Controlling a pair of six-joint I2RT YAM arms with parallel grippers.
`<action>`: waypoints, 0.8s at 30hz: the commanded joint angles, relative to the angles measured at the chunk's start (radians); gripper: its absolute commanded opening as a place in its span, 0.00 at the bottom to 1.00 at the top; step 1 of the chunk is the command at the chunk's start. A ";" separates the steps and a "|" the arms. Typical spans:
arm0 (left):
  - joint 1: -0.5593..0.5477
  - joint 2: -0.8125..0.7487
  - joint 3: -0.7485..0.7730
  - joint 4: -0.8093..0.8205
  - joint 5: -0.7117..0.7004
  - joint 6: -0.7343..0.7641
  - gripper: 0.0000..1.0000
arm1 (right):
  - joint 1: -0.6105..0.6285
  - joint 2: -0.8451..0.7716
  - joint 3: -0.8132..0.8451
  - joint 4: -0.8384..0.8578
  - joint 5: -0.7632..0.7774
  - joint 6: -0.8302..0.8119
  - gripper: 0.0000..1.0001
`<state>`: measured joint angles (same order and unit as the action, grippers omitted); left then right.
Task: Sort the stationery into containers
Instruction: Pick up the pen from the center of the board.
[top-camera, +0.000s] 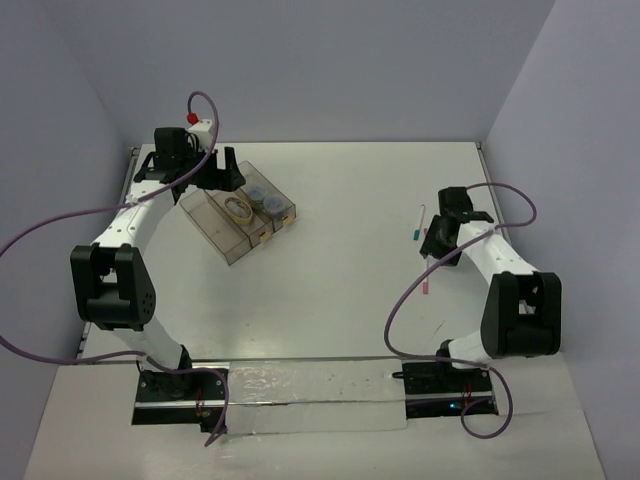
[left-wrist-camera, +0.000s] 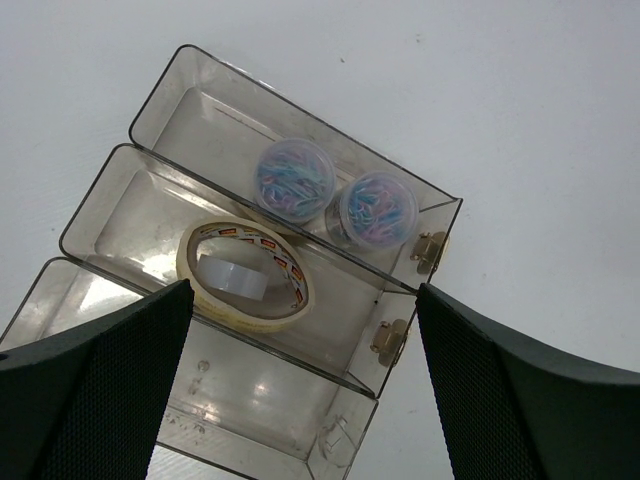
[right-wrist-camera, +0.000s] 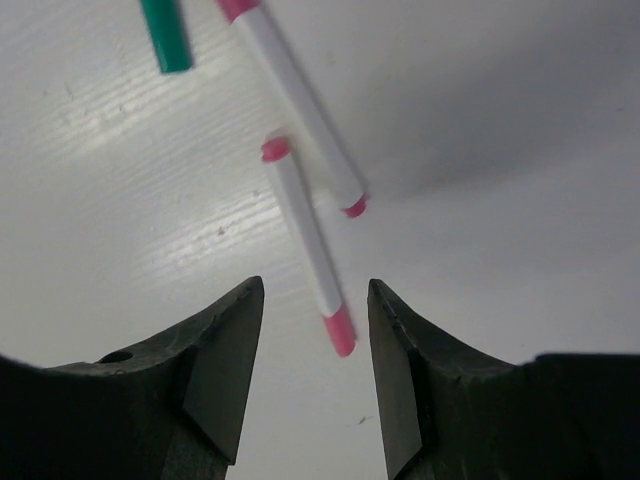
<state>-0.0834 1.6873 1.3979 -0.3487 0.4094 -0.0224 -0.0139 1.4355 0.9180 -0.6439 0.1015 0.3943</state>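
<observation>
The three joined clear bins sit at the back left. In the left wrist view the far bin holds two round tubs of coloured clips. The middle bin holds a tan tape roll with a pale roll inside it. The near bin is bare. My left gripper hangs open and empty above them. My right gripper is open, low over the table, astride the end of a white pen with pink-red tips. A second such pen and a green pen end lie beyond.
Small tan tabs mark the bins' right end. In the top view a green-tipped pen and a red-tipped pen lie by my right gripper. White table; walls close at left, back and right.
</observation>
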 joint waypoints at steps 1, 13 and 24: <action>-0.001 0.016 0.023 0.012 0.041 -0.022 0.99 | 0.098 -0.008 -0.047 -0.021 0.016 0.049 0.56; -0.001 0.007 0.020 0.006 0.066 -0.017 0.99 | 0.113 0.114 -0.119 0.026 0.081 0.119 0.60; -0.001 0.004 0.030 0.000 0.078 -0.019 0.99 | 0.118 0.122 -0.132 0.061 0.043 0.094 0.00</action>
<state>-0.0834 1.6970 1.3979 -0.3496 0.4545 -0.0402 0.1024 1.5405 0.8242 -0.6265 0.1363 0.4994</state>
